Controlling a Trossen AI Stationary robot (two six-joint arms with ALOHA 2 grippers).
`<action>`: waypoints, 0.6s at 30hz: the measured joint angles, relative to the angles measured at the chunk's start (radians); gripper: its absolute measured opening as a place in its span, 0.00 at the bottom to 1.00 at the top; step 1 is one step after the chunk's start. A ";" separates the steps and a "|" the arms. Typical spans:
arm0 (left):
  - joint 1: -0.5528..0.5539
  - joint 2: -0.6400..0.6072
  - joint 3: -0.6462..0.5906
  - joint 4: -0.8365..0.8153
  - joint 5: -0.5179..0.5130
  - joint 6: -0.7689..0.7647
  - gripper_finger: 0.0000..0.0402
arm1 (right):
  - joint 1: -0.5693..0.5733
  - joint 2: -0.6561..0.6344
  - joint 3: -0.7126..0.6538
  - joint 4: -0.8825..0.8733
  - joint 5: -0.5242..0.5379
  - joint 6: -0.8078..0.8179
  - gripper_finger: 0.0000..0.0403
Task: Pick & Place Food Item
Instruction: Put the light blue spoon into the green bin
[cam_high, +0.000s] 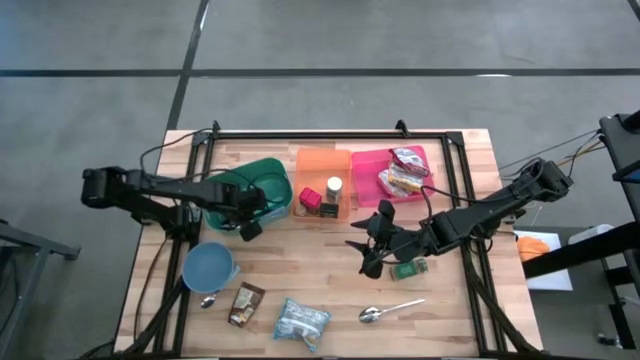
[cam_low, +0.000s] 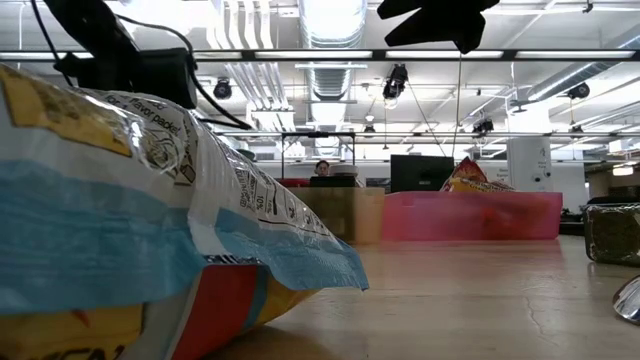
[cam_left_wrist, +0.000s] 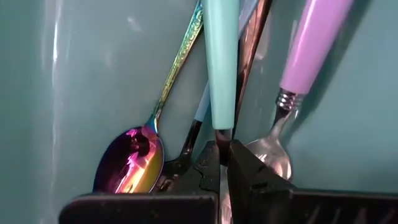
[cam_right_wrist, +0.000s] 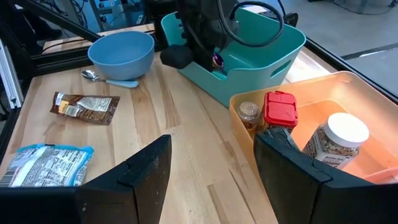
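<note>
Above the counter (cam_high: 330, 270), right gripper (cam_high: 368, 246) parted and empty, left gripper (cam_high: 247, 214) clenched inside teal bin (cam_high: 262, 178) on a utensil handle (cam_left_wrist: 220, 68), blue-white snack bag (cam_high: 301, 322) flat, crinkled.

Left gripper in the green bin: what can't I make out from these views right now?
- Left gripper: shut at a teal utensil handle; its head is hidden behind the fingers.
- Green bin, high view: the left arm covers its contents.
- Low view: a snack bag blocks the bin.
</note>
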 joint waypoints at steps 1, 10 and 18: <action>0.000 0.004 0.000 0.003 0.001 0.003 0.00 | 0.000 0.000 0.000 0.000 0.000 0.000 0.56; 0.000 0.002 0.000 0.006 0.005 0.007 0.03 | 0.000 0.000 0.000 -0.001 0.000 0.000 0.56; 0.000 0.002 0.000 0.006 0.010 0.007 0.13 | 0.000 0.000 -0.001 -0.002 0.000 0.000 0.56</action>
